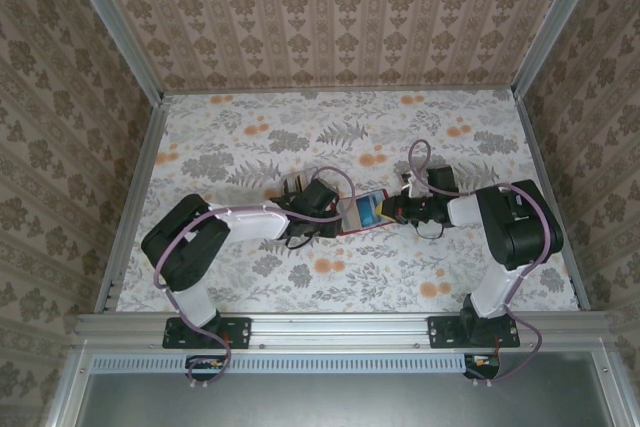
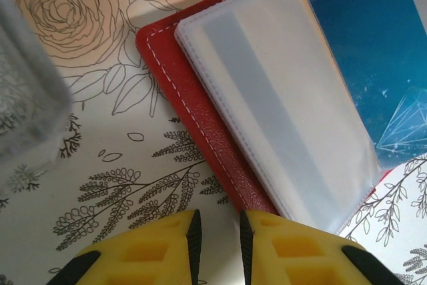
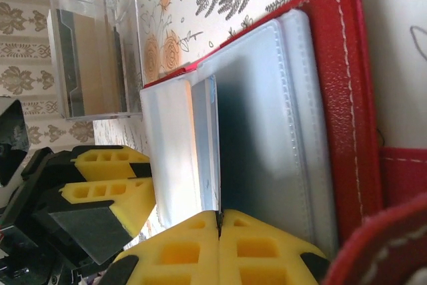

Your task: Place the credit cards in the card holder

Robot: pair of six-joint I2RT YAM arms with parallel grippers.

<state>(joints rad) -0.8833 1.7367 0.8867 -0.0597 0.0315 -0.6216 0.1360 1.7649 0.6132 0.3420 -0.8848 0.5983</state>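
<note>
Top external shows the red card holder (image 1: 349, 217) lying open on the floral desk (image 1: 250, 137), midway between the two arms, with its pale see-through pockets facing up. The left claw (image 1: 337, 211) meets it from the left and the right claw (image 1: 394, 212) from the right. A blue credit card (image 1: 372, 211) lies over the holder's right half, at the right claw's tips. In the right wrist view that claw's yellow fingers are pressed together on a thin sheet standing edge-on from their seam, apparently the blue credit card, its far end among the pocket leaves. In the left wrist view the left claw's yellow fingers stand a narrow gap apart with only desk between them, just beside the holder's stitched red edge, gripping nothing. A clear plastic box (image 3: 93, 48) stands on the desk just beyond the holder, near the left claw.
</note>
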